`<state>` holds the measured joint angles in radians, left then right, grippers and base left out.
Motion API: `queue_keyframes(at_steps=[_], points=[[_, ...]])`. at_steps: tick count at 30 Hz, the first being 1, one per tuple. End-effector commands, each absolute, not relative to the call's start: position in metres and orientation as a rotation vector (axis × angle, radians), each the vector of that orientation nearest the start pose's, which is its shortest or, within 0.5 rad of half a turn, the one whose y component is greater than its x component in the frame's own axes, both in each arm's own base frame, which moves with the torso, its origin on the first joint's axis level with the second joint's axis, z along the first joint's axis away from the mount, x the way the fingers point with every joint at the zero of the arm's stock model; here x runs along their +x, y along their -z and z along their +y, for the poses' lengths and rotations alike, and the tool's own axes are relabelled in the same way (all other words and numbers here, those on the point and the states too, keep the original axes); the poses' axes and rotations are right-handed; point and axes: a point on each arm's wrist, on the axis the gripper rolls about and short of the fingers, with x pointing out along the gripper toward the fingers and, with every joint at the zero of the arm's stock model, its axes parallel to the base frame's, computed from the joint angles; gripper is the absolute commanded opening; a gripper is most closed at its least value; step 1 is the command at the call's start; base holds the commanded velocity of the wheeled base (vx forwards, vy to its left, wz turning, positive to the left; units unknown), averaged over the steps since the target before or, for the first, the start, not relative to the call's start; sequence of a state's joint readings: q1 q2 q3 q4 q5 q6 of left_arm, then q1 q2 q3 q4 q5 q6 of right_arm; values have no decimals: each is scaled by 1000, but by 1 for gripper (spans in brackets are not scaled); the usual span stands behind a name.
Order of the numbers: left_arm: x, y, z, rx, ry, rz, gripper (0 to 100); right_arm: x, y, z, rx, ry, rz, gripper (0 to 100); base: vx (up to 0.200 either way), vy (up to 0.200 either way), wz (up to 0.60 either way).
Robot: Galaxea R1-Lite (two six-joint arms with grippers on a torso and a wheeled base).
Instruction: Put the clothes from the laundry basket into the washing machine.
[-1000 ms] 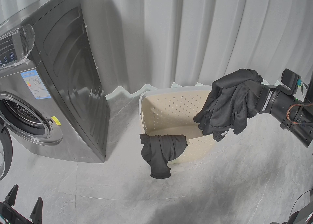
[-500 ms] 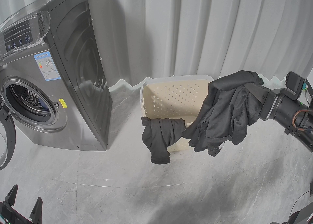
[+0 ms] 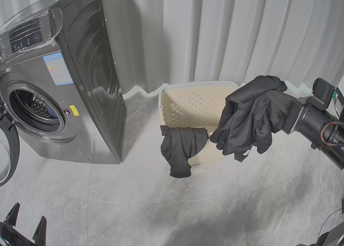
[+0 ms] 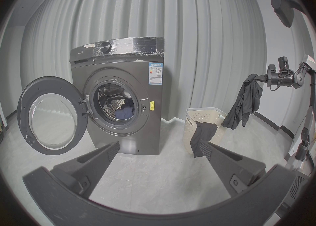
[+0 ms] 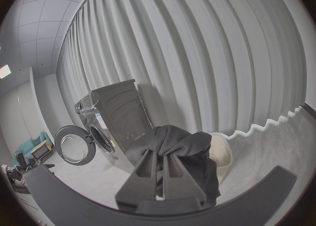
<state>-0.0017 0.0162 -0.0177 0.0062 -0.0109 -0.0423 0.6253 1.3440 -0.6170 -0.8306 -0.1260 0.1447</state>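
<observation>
count: one washing machine [image 3: 53, 78], one laundry basket [image 3: 195, 94], two dark garments outside the drum, two grippers; the washing machine stood on the left against the curtain [image 3: 222, 20], its round door [image 4: 52, 114] swung wide open; the laundry basket stood on the floor [image 3: 143, 193] to the machine's right, apart from it; black garment [image 3: 251, 114] hung in the air from the right gripper [image 5: 163, 155] at the basket's right end, clear of the floor; second garment [image 3: 181, 146] lay draped over the basket's near rim, its tail down the outside wall (whether it reached the floor, could not tell).

views: left wrist view looked straight into the drum, where laundry [image 4: 121, 108] lay, a blue piece and a paler one; head view took the drum at a slant, contents hard to make out; right wrist view showed the right fingers [image 5: 144, 174] nearly closed with the cloth pinched between them, where the head view had cloth bunched over them.

left gripper [image 3: 29, 212] sat low at the near left; spread wide, nothing in it, touching nothing.
</observation>
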Motion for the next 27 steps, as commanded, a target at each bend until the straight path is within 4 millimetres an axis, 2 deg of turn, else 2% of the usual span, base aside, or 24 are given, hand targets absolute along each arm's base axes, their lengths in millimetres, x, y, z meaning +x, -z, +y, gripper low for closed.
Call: queue_keyframes(at_steps=[1,21,27], points=[[-23,-76,0,-43,12,6,100,177,-241,124,176,-505,-53,0,0,200,0],[-23,-76,0,-43,12,6,100,176,-240,127,174,-520,-48,0,0,200,0],[-23,-76,0,-41,12,6,100,176,-239,128,174,-522,-45,0,0,0,0]])
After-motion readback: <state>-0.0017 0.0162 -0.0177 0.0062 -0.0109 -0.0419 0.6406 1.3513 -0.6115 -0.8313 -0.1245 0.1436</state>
